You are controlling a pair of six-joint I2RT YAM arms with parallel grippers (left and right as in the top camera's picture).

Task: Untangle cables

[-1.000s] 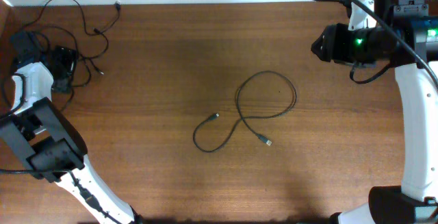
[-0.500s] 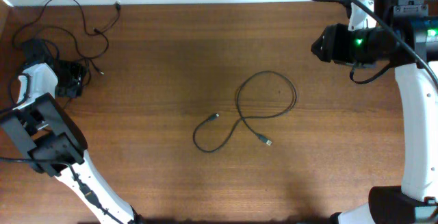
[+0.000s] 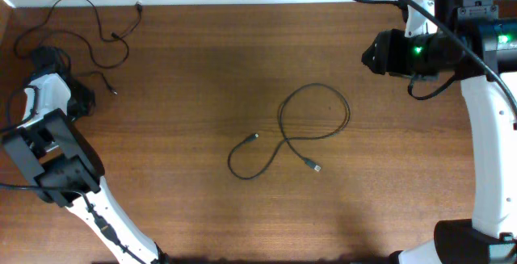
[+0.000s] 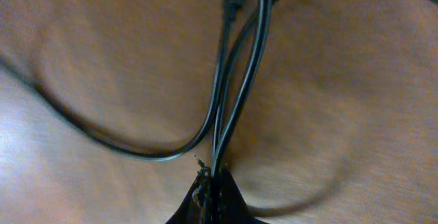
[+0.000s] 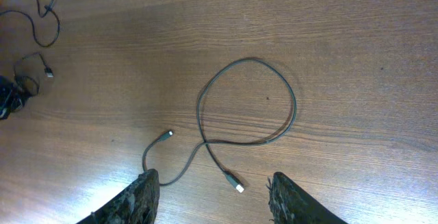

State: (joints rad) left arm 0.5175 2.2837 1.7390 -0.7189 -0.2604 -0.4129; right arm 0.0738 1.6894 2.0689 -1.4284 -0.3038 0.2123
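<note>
1. The left end effector [image 3: 79,100] sits at the far left edge of the bench [image 3: 194,62]. In the left wrist view its fingertips [image 4: 205,200] are pressed together with thin black strands coming out from between them. It is closed and gripping the tangled cables [image 3: 97,34].
2. From that end effector the tangled cables run away toward the far left corner of the bench in loose, overlapping loops. One small plug end [image 3: 113,92] lies on the wood just to the end effector's right. Close up, the strands rise side by side from the closed tips, and another strand curves off to the left.
3. The looped cable [image 3: 300,127] lies alone on the bench, well apart from the left end effector and nearer the right one. It makes one round loop that crosses itself. Its two tails end in a left plug [image 3: 255,137] and a right plug [image 3: 315,167].
4. The right end effector [image 3: 373,54] is raised above the bench at the far right. In the right wrist view its fingers [image 5: 140,196] stand apart with nothing between them, so the end effector [image 5: 213,196] is open and empty. The looped cable lies just ahead of it and untouched, its nearer plug lying between the two fingers in that view.
</note>
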